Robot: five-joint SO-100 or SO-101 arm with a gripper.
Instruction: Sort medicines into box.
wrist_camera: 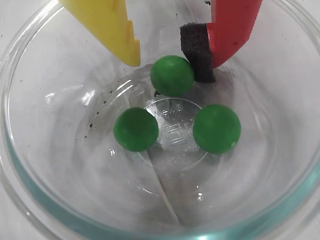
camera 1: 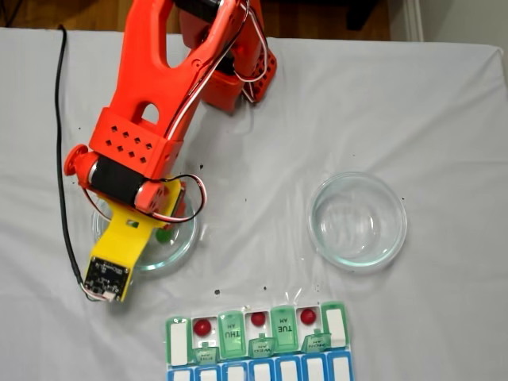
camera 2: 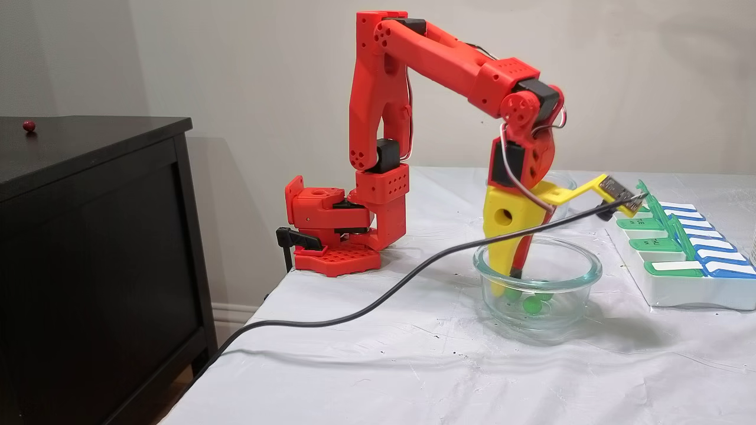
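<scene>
In the wrist view three green balls lie in the bottom of a clear glass dish (wrist_camera: 35,165). My gripper (wrist_camera: 167,64) is open and lowered into the dish, straddling the far green ball (wrist_camera: 172,75). The black foam pad (wrist_camera: 196,50) of the red finger touches that ball, while the yellow finger (wrist_camera: 112,27) stands a little off it. The other two green balls (wrist_camera: 135,129) (wrist_camera: 216,128) lie nearer the camera. The pill box (camera 1: 230,337) sits at the table's near edge in a fixed view, with three dark red balls (camera 1: 203,326) (camera 1: 258,319) (camera 1: 308,316) in open compartments.
A second, empty glass dish (camera 1: 357,220) stands to the right of the arm (camera 1: 143,103). A black cable (camera 2: 354,307) trails across the white cloth to the wrist camera. One red ball (camera 2: 28,125) rests on a black cabinet beside the table.
</scene>
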